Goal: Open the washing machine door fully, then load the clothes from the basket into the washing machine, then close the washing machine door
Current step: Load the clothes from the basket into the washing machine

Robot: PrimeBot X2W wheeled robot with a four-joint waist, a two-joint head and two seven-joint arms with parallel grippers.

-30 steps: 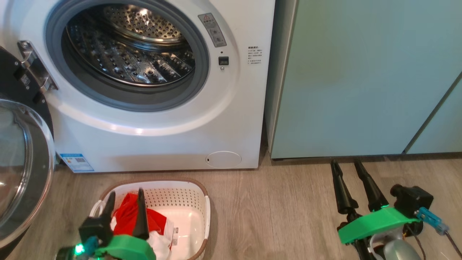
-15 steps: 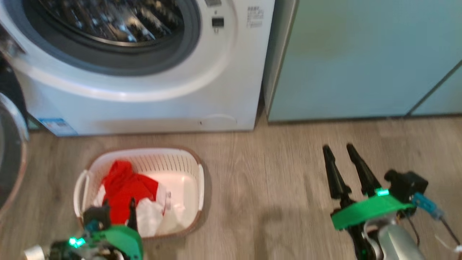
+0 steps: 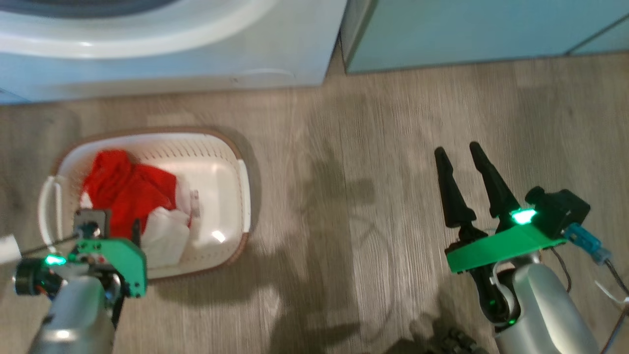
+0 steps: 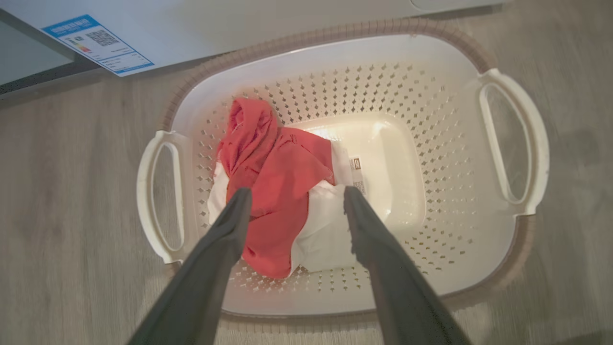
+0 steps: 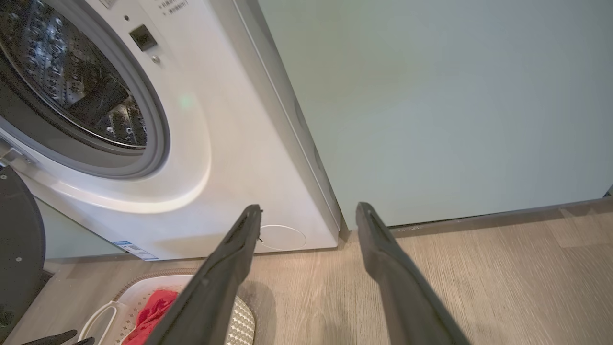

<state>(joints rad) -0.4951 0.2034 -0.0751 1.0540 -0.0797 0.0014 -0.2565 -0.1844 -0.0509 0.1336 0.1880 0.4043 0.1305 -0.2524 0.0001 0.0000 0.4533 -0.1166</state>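
Note:
The cream basket [image 4: 431, 143] with a brown rim stands on the floor in front of the white washing machine [image 5: 230, 143]. The red and white clothes [image 4: 278, 177] lie bunched in its left half. My left gripper [image 4: 297, 191] hangs open just above the clothes, one finger over each side of the heap and nothing between them. In the head view the basket [image 3: 196, 142] and clothes [image 3: 128, 191] sit at the left. My right gripper [image 3: 457, 147] is open and empty over bare floor, far right of the basket. The black washing machine door [image 5: 19, 249] stands swung open, baring the steel drum [image 5: 72, 72].
Pale teal cabinets [image 5: 431, 96] stand right of the machine. A blue-and-white label [image 4: 98, 43] marks the machine's lower front, just behind the basket. Wood floor [image 3: 344, 196] stretches between the basket and the right arm.
The head camera has tilted down, so the machine has slid up to the picture's top edge. My left gripper has turned fingers-down over the clothes. The right gripper stays open.

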